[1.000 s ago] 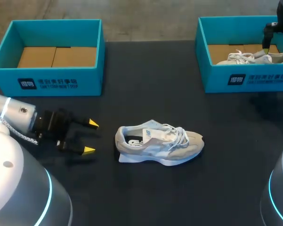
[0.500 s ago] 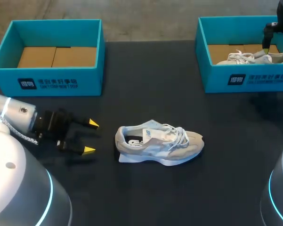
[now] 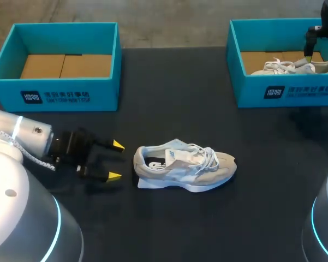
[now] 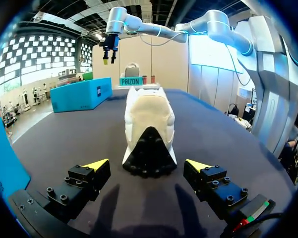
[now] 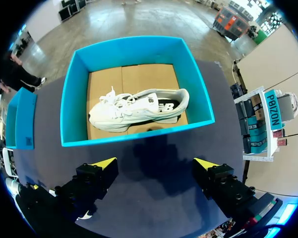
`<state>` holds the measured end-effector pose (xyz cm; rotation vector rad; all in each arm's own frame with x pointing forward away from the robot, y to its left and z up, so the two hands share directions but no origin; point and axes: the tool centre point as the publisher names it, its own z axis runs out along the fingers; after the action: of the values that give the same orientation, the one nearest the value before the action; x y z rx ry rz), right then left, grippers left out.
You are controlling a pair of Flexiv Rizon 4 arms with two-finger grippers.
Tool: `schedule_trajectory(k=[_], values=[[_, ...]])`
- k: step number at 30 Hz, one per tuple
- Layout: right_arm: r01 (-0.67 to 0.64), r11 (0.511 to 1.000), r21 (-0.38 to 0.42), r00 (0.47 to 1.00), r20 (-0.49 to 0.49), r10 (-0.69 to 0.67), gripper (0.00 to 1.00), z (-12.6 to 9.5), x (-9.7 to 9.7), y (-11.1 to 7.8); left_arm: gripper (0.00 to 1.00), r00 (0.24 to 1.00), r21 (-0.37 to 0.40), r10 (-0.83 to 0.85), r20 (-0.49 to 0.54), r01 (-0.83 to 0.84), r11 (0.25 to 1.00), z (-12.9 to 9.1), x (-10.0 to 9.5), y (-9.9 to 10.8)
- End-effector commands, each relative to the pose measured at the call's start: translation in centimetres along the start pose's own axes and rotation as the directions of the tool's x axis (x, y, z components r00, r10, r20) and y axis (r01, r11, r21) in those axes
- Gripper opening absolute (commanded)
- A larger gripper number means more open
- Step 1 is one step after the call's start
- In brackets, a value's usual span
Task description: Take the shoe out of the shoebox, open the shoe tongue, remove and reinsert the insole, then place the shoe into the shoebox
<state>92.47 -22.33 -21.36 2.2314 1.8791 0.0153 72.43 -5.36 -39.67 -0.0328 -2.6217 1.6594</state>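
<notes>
I see a dark worktop (image 3: 169, 109) with a second teal box (image 3: 284, 90) at its far right corner, a white sneaker (image 5: 139, 109) standing on its sole inside.

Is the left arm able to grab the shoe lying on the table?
Probably yes. The open left pincer faces the heel of the shoe, and nothing lies between them on the table.

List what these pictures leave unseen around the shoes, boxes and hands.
1. Head view: the right shoebox runs off the edge, and its front wall hides the lower part of the boxed shoe.
2. Head view: the right hand is too small to show its finger spacing.
3. Left wrist view: the table shoe shows its heel end only; the insole is hidden.
</notes>
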Motion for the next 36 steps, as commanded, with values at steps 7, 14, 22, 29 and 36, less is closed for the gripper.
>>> schedule_trajectory(k=[7,14,22,29,36], values=[[-0.002,1.000,-0.001,1.000,0.000,0.002,1.00,0.0,0.0,0.0,1.00,0.999,0.025,-0.016,-0.045,0.017,1.000,4.0,-0.4,-0.5],[-0.002,1.000,-0.001,1.000,0.000,0.002,1.00,0.0,0.0,0.0,1.00,0.998,0.056,-0.052,-0.031,0.053,0.997,5.0,-0.3,-0.7],[-0.002,1.000,-0.001,1.000,0.000,0.002,1.00,0.0,0.0,0.0,1.00,0.996,0.071,-0.065,-0.058,0.069,0.995,6.4,0.5,-1.0],[-0.002,1.000,-0.001,1.000,0.000,0.002,1.00,0.0,0.0,0.0,1.00,0.997,0.088,-0.072,-0.040,0.075,0.993,7.4,0.3,-1.2],[-0.002,1.000,-0.001,1.000,0.000,0.002,1.00,0.0,0.0,0.0,1.00,0.997,0.096,-0.070,-0.038,0.073,0.993,8.2,-0.1,-1.7]])
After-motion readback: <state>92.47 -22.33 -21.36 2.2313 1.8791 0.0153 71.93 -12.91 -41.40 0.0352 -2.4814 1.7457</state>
